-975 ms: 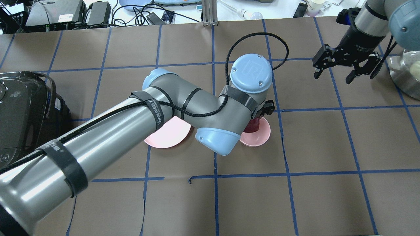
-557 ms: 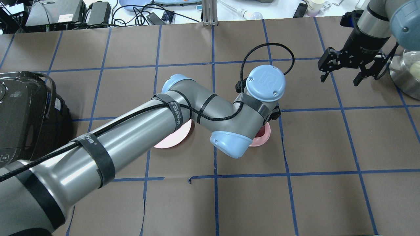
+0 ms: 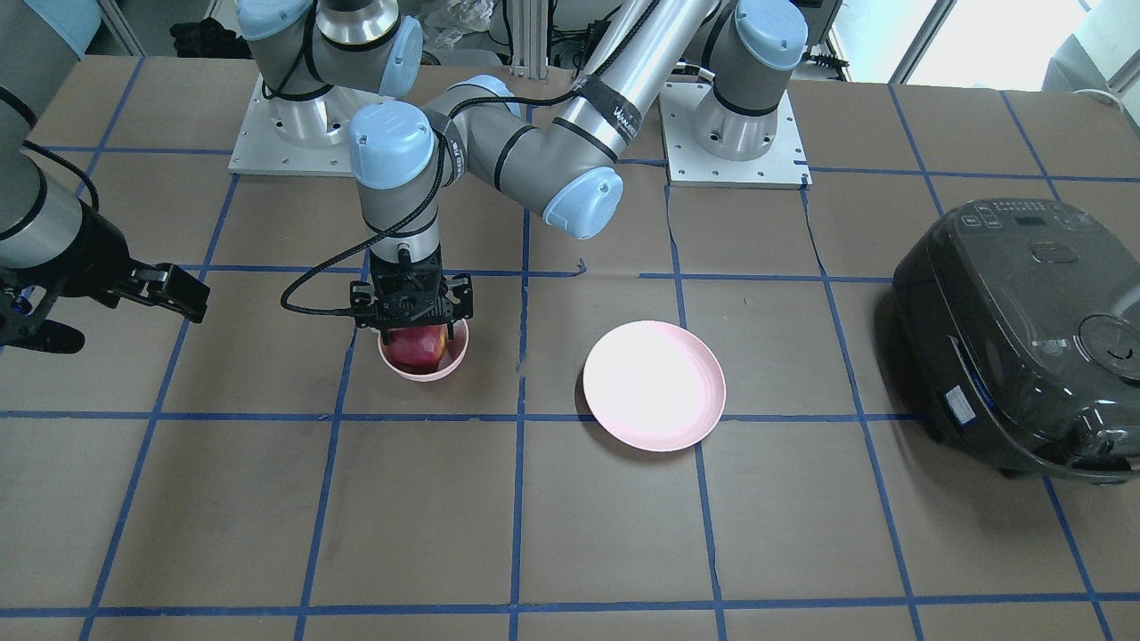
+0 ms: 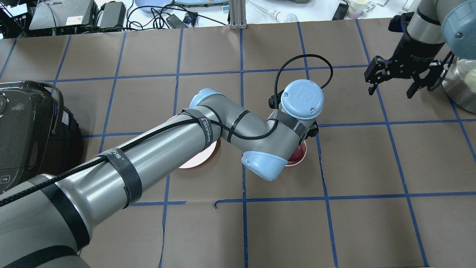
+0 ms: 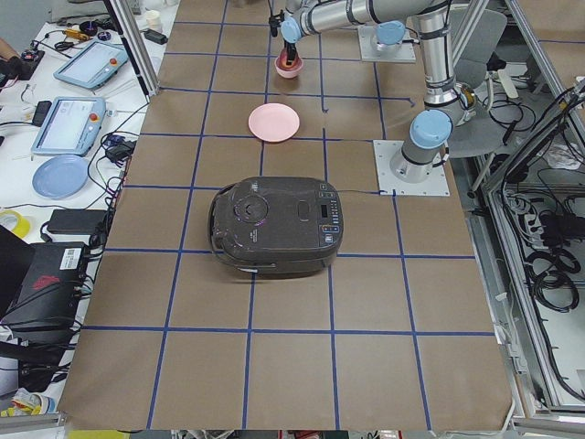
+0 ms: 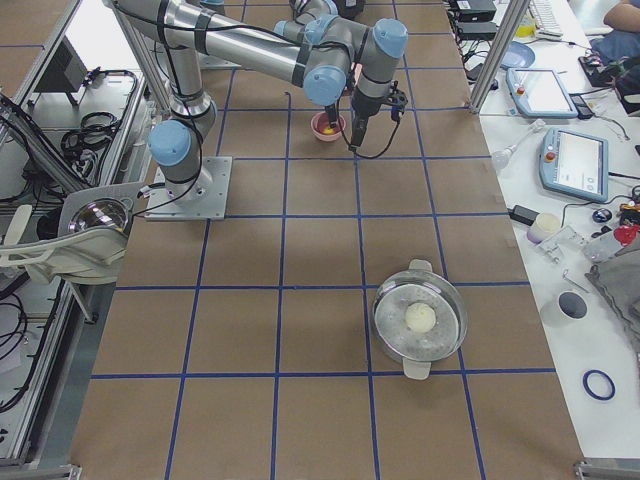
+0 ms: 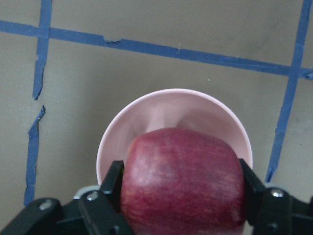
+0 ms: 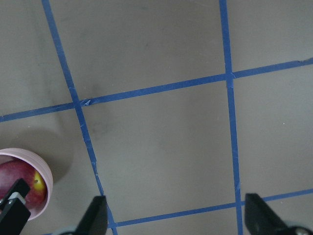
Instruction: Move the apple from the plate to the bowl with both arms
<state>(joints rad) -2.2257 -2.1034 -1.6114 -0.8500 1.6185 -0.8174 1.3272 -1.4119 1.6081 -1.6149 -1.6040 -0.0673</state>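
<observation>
The dark red apple point(image 3: 416, 347) sits low in the small deep pink bowl point(image 3: 426, 371), with my left gripper point(image 3: 412, 331) opening around it from above. In the left wrist view the apple point(image 7: 183, 181) fills the space between both black fingers point(image 7: 113, 178) over the bowl point(image 7: 171, 105). From overhead, my left wrist hides most of the bowl point(image 4: 302, 155). The wide pink plate point(image 3: 655, 385) lies empty beside the bowl and is partly under my left forearm in the overhead view point(image 4: 199, 160). My right gripper point(image 4: 392, 90) is open and empty, off to the right of the bowl.
A black rice cooker point(image 3: 1015, 329) stands at the table's left end point(image 4: 26, 126). A metal pot with a glass lid point(image 4: 461, 85) stands by the right arm. Blue tape lines grid the brown table. Cables and devices lie beyond the far edge.
My left wrist has moved right and down with the apple, covering more of the bowl. My right gripper has barely moved.
</observation>
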